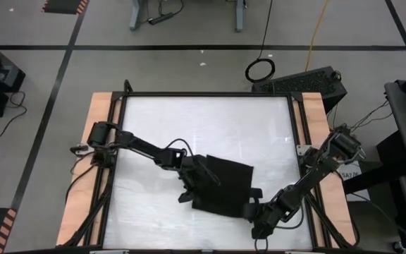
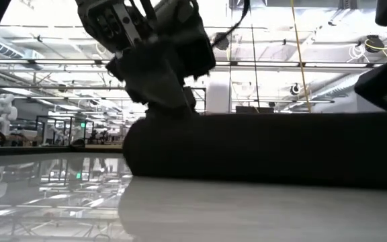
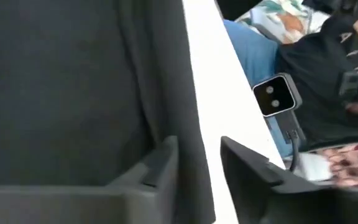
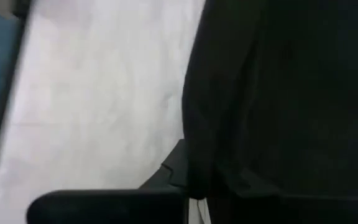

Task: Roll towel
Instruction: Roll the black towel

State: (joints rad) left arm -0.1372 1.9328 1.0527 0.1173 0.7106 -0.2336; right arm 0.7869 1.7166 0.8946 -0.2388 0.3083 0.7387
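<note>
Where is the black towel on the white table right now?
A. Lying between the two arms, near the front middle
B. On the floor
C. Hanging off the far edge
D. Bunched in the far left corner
A: seen from above, the towel lies on the table with an arm at each side.

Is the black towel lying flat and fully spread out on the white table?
No. In the low view the towel is a thick roll lying on the table, not a flat spread sheet.
</note>
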